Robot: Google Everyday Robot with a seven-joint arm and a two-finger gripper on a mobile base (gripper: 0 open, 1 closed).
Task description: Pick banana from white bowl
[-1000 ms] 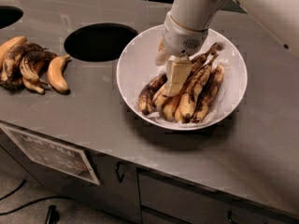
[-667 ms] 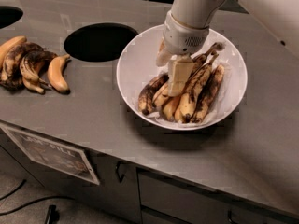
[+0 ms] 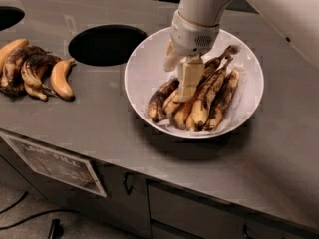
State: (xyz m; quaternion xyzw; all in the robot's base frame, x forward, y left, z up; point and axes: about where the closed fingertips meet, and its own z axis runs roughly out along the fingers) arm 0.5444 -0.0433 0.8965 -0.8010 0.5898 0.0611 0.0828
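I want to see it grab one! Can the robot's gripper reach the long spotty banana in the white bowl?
Probably yes. The gripper hangs inside the white bowl, low over the pile, and the banana lies uncovered just beside it. Nothing stands between them.

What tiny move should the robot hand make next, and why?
Probably a small, slow move down to get the open fingers around a banana. The gripper sits low in the white bowl, on the pile next to the banana; the pile is tightly packed, so going slowly helps the fingers fit around one.
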